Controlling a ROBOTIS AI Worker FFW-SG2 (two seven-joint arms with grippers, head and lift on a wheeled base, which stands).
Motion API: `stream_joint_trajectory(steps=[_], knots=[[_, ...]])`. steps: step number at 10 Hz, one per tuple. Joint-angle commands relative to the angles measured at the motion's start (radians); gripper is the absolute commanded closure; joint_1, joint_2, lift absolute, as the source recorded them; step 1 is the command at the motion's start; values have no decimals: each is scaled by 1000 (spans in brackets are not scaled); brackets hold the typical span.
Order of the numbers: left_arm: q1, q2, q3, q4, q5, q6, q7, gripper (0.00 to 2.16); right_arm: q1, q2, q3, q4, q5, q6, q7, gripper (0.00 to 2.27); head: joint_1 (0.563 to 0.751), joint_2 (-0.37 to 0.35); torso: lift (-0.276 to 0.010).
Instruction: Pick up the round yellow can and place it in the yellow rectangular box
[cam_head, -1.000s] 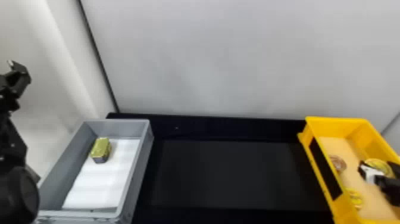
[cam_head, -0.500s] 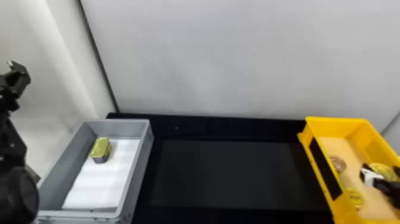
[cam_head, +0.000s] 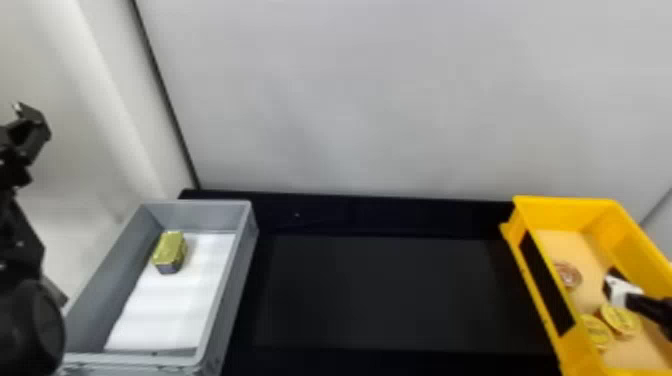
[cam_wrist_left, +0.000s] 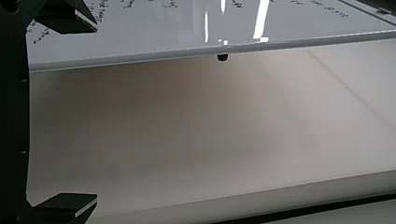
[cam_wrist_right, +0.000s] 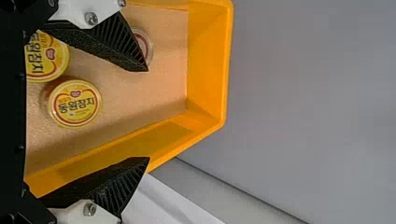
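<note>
Two round yellow cans are inside the yellow box, which sits at the right end of the black worktop. One yellow can lies on the box's tan floor, its lid facing up. The other yellow can is just beside it, closer to the box's left wall, with its lid up too. Farther along that left wall, toward the far left corner, is a round can with a reddish-brown lid, apart from the yellow pair.

The right gripper reaches in from the right side, its tips above the yellow box and farther off than the two yellow cans. Its fingers are spread wide and grasp nothing. In the right wrist view one finger partly covers the reddish-brown lid, while the other passes across the box's right wall.

The left gripper is out beyond the worktop's left edge, its fingers well apart and empty.

At the worktop's left end sits a grey box with a white sheet on its floor. Near that box's far left corner, at the sheet's left edge, is a gold rectangular can. A whiteboard with handwriting shows in the left wrist view.
</note>
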Motion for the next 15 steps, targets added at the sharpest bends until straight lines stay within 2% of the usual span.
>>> stream_joint_trajectory(steps=[1,4,7,8,9,11,15], knots=[[1,-3,1,0,0,0,0,16,-7,-3,-40,-76,-9,-44,2,133,694,14,-61],[3,-3,1,0,0,0,0,16,-8,-12,-146,-200,14,-103,-12,134,694,14,-61],[3,-3,1,-2,-2,0,0,16,-25,-17,-239,-266,14,-205,-15,136,694,14,-61],[3,-3,1,-3,0,0,0,16,-25,-16,-256,-292,11,-247,-44,136,694,14,-61],[3,-3,3,-3,-2,0,0,16,-20,-14,-256,-329,0,-290,-132,136,694,14,-61],[5,-3,3,-3,-2,-2,0,16,-33,-22,-273,-389,-14,-318,-165,136,694,14,-61],[6,-3,7,-3,-3,-6,2,16,-62,-78,-288,-476,-104,-370,-261,136,694,14,-61]])
